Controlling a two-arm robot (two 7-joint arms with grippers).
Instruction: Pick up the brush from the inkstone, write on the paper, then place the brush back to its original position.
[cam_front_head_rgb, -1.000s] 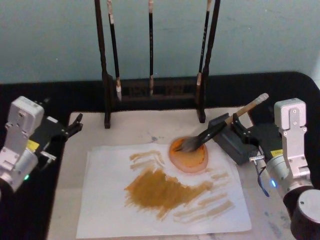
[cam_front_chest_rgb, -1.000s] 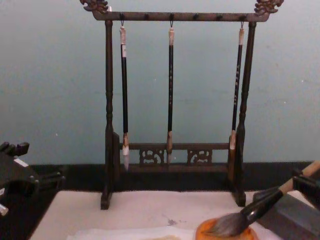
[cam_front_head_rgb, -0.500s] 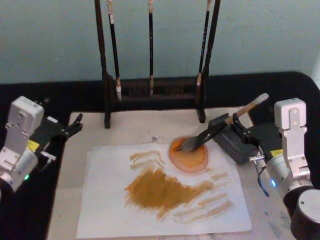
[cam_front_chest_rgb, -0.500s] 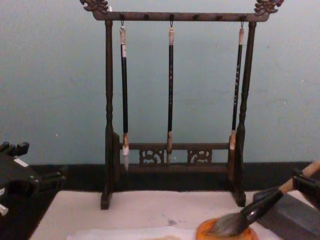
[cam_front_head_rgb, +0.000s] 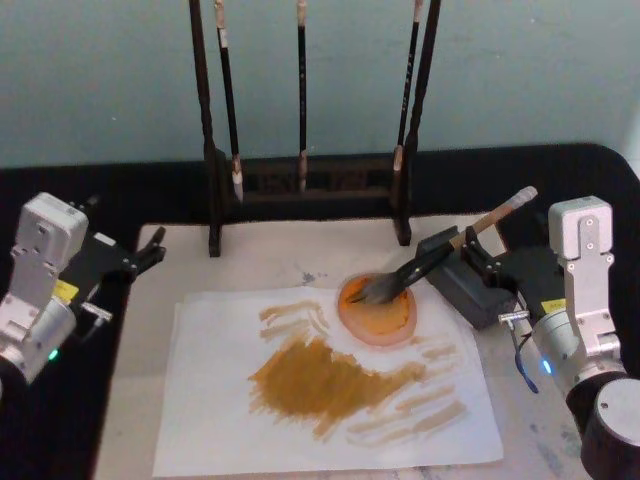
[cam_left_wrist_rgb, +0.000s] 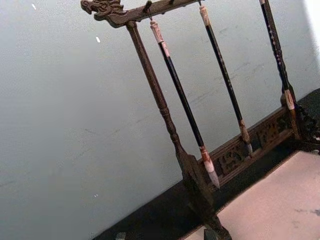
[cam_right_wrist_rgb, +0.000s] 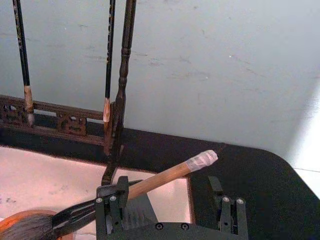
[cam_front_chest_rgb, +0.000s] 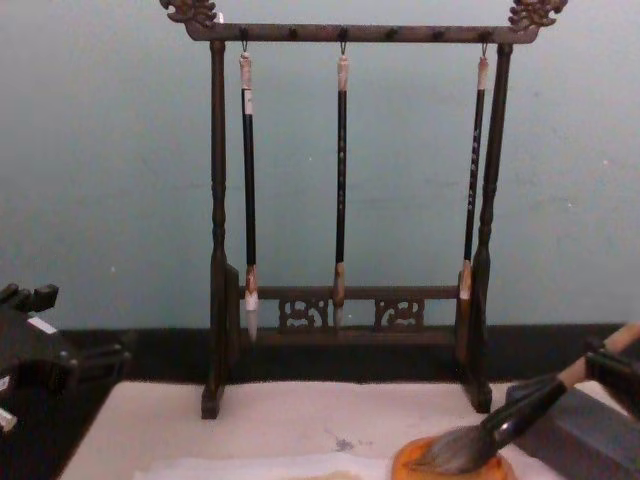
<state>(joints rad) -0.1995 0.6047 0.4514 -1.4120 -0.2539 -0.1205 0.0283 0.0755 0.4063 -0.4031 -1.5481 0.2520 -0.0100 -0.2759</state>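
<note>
The brush (cam_front_head_rgb: 440, 250) lies tilted, its bushy head resting in the round orange inkstone (cam_front_head_rgb: 378, 310) and its tan handle leaning up to the right over a grey block (cam_front_head_rgb: 462, 285). The white paper (cam_front_head_rgb: 215, 400) under the inkstone carries broad ochre strokes. My right gripper (cam_front_head_rgb: 478, 256) sits just in front of the handle. In the right wrist view it (cam_right_wrist_rgb: 170, 210) is open, with the handle (cam_right_wrist_rgb: 160, 177) crossing over one finger (cam_right_wrist_rgb: 111, 206) and nothing clamped. My left gripper (cam_front_head_rgb: 152, 248) is open and parked at the mat's left edge, away from the paper.
A dark wooden rack (cam_front_head_rgb: 305, 185) with three slim hanging brushes (cam_front_chest_rgb: 341, 180) stands at the back of the pale mat (cam_front_head_rgb: 270, 255). The grey block (cam_front_chest_rgb: 590, 430) sits right of the inkstone (cam_front_chest_rgb: 450, 466). Black tabletop surrounds the mat; a pale wall rises behind.
</note>
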